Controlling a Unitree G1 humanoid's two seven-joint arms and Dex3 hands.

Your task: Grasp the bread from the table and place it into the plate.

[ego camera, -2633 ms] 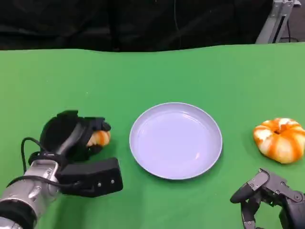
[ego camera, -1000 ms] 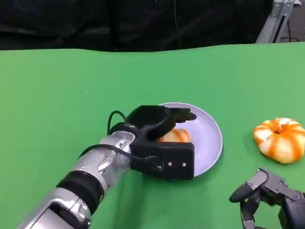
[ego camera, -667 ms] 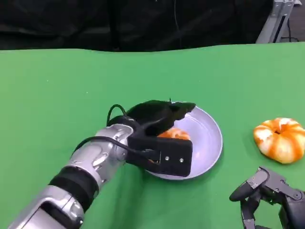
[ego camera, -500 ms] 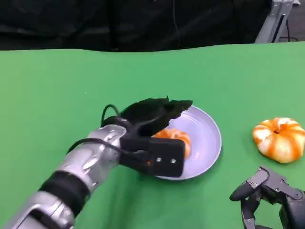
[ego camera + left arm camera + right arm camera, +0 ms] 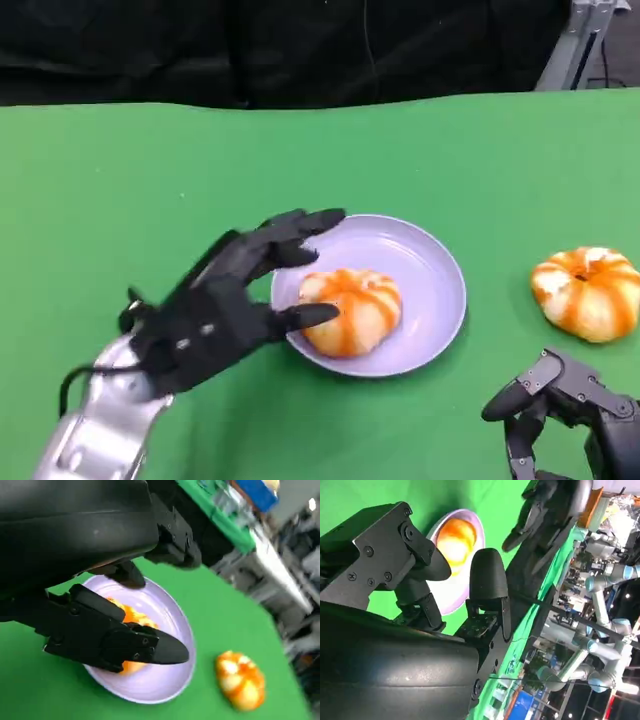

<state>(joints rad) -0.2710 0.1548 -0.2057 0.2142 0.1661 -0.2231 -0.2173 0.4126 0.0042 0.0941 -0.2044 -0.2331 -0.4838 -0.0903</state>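
The bread (image 5: 348, 311) lies in the lavender plate (image 5: 435, 275) on the green counter (image 5: 120, 190), toward the plate's left side. The left robot hand (image 5: 215, 310) hovers just beside it with fingers spread, gripping nothing. The right robot hand (image 5: 565, 415) rests near the counter's front edge, fingers curled and empty, with a second orange-striped bun (image 5: 588, 292) well apart from the plate.

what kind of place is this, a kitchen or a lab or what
Most likely a robotics lab, not a kitchen. The green table is a staged surface against a black backdrop, and the right wrist view shows a row of other robot arms in the background, with cluttered benches behind.
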